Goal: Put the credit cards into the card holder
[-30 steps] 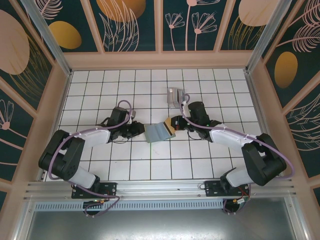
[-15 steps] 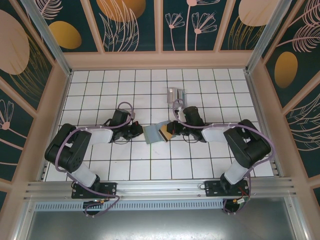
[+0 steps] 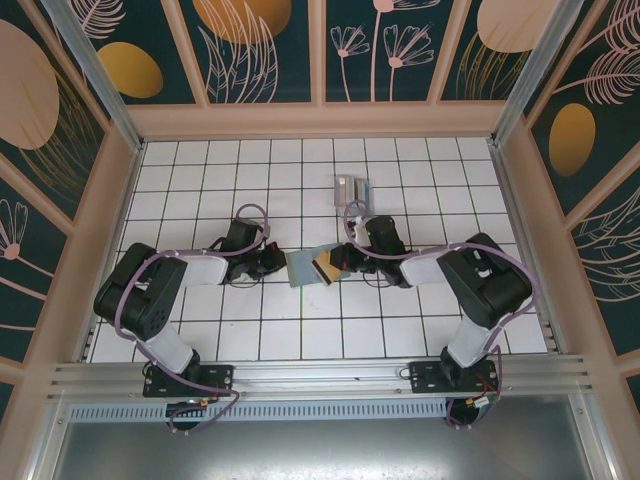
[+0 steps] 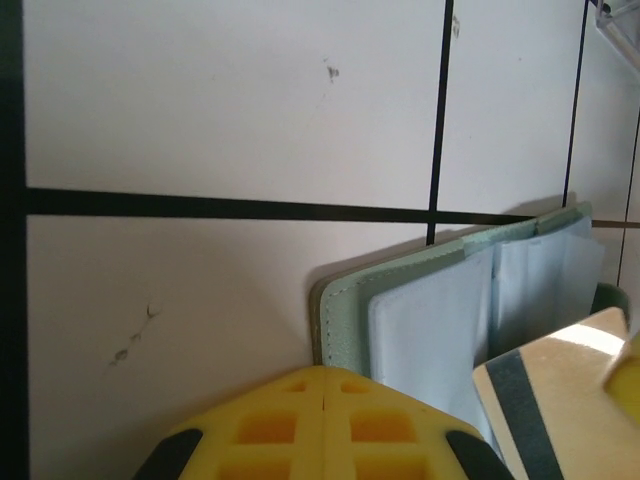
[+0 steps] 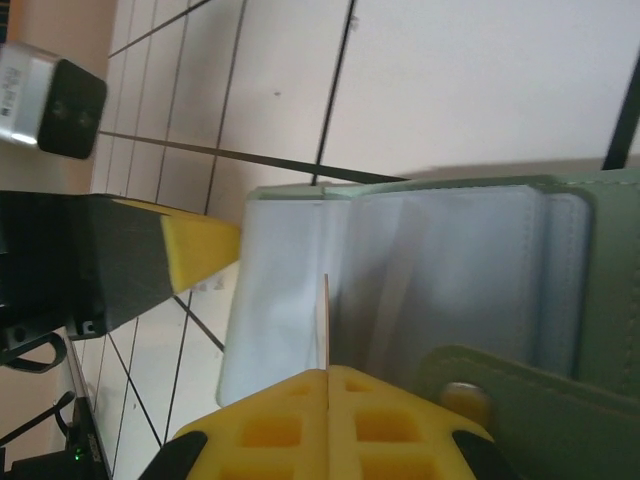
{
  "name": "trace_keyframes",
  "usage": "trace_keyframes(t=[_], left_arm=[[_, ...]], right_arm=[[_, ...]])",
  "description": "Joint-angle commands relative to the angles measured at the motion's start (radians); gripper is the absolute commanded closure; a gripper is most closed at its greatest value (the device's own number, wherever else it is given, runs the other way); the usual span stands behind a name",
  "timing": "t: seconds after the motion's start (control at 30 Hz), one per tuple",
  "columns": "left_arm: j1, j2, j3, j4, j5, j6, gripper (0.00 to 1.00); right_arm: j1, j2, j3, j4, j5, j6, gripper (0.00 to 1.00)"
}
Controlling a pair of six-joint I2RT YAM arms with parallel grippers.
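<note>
Partly hidden card (image 4: 556, 392) clenched by right gripper (image 3: 343, 260), left gripper (image 3: 279, 263) state unclear

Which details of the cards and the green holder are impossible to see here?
- Thin gold-brown rectangular card: edge-on in right wrist view, cut by left wrist frame; print unreadable.
- Grey stack of cards: too small in top view to count.
- Flat sage-green card holder: near part hidden behind right gripper, right wrist view.
</note>
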Motion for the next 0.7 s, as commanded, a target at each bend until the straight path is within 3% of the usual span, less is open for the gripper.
trace_keyframes(t=[0.0, 0.2, 0.67], left_arm=[[-0.002, 0.027, 0.020, -0.055, -0.039, 0.030, 0.98], [-0.002, 0.027, 0.024, -0.065, -0.051, 0.039, 0.99], [-0.002, 0.037, 0.036, -0.091, -0.070, 0.060, 1.00]], right_arm=[[0.005, 0.032, -0.014, 0.046, -0.004, 0.020, 1.00], [0.007, 0.059, -0.005, 0.083, -0.023, 0.060, 1.00], [0.023, 0.082, -0.016, 0.163, 0.083, 0.188, 1.00]])
